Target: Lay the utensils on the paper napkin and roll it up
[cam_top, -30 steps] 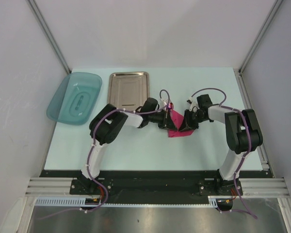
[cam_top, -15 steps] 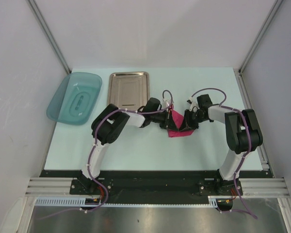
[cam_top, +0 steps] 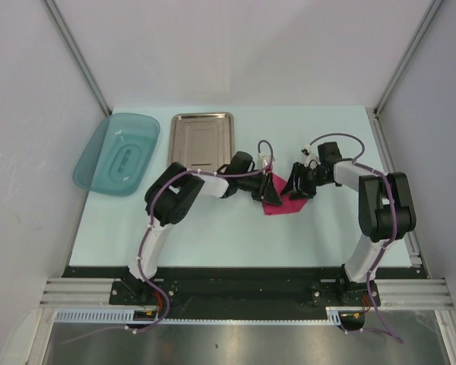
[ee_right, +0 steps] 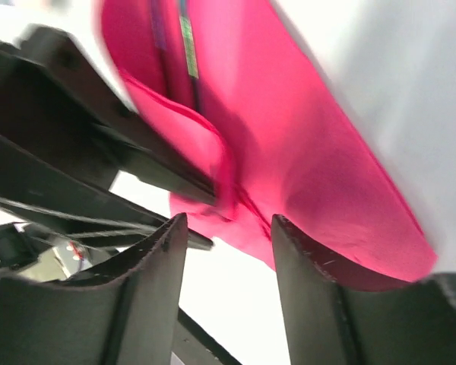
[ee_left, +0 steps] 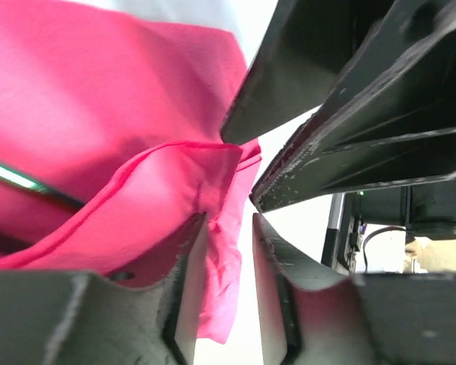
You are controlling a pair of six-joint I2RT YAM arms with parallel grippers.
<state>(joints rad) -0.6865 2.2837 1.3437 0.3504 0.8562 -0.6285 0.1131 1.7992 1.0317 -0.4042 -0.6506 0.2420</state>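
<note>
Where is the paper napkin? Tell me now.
Top view: the paper napkin lies mid-table between the left fingers and right fingers, right of the steel tray.

A shiny metal tray (cam_top: 203, 139) lies flat near the back of the pale table (cam_top: 213, 220). Just beside it, on the left, sits a see-through blue-green dish (cam_top: 118, 152), at the table's edge.

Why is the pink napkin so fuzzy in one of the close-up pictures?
Right wrist view: the paper napkin looks smeared, probably motion blur, and it is seen from very close up. Left wrist view: sharper, and its creases show. Top view: crisp and evenly lit, but the napkin looks tiny there.
</note>
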